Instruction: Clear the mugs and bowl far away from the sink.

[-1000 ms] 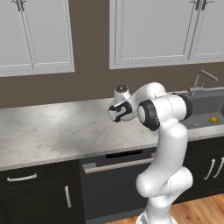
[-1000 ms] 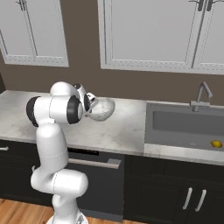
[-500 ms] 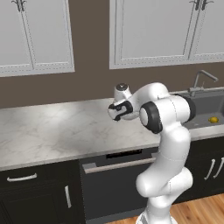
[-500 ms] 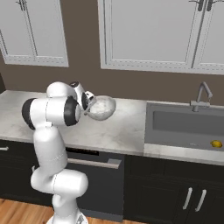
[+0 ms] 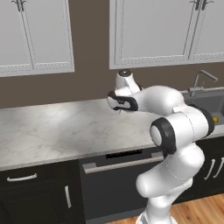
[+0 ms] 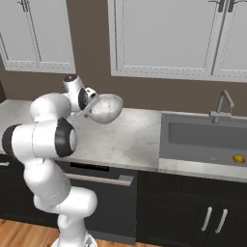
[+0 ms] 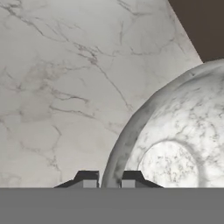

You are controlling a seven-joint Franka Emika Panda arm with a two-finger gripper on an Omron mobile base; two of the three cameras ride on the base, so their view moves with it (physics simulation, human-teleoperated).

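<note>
My gripper is shut on the rim of the white-grey marbled bowl, which hangs tilted a little above the marble counter near the back wall. In the hand view the bowl lies at the lower right, its rim pinched between my two dark fingertips. From the left base view my hand hides the bowl. The dark grey sink is well to the right of the bowl. The mugs are out of view.
A slim gooseneck faucet stands behind the sink, and a small yellow thing lies in the basin. White wall cabinets hang above the counter. Bare marble stretches to the left of my hand.
My jaws have closed on the bowl's rim, and the bowl has risen slightly off the counter with my hand.
</note>
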